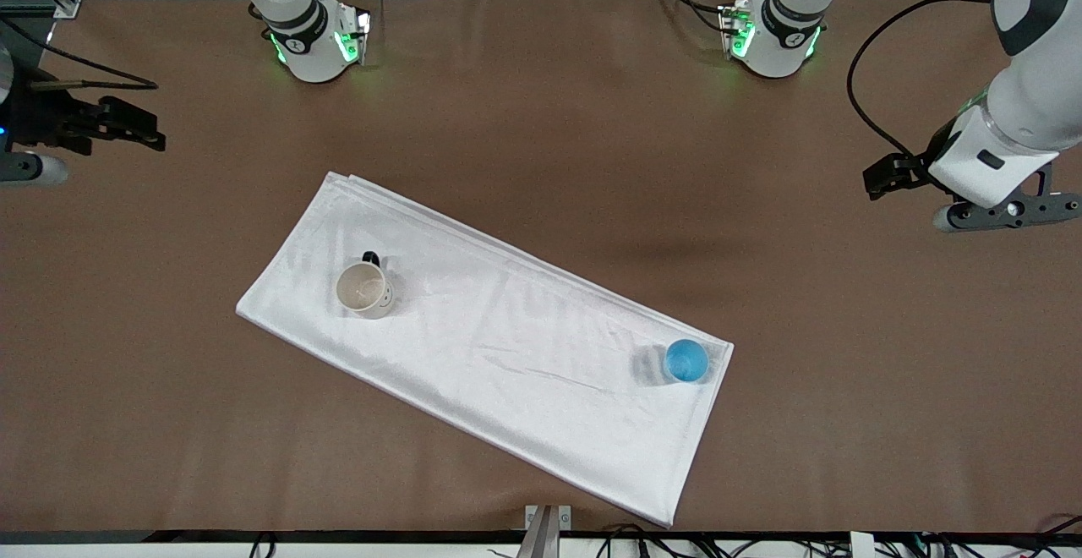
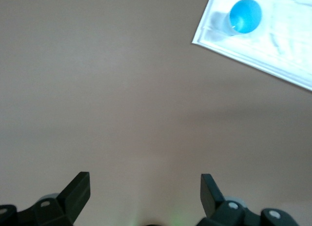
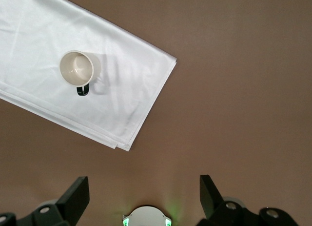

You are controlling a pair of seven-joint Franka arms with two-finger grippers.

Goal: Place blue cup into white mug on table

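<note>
A plain brown table (image 1: 541, 118) fills the scene, with a white folded cloth (image 1: 507, 347) laid aslant across its middle. The white mug (image 1: 364, 289) stands upright on the cloth toward the right arm's end, dark handle turned toward the robots' bases. The blue cup (image 1: 685, 361) stands upright, mouth up, on the cloth's corner toward the left arm's end, nearer the front camera than the mug and well apart from it. The left end effector (image 2: 145, 191), fingers spread wide and empty, hangs over bare table at its own end, with the cup well off to one side. The right end effector (image 3: 144, 191), likewise spread and empty, waits over the table's other end. Judged from here, the loose cloth is the hazard: a low approach could drag it and tip the cup, and an off-centre grasp could knock the small cup over.
</note>
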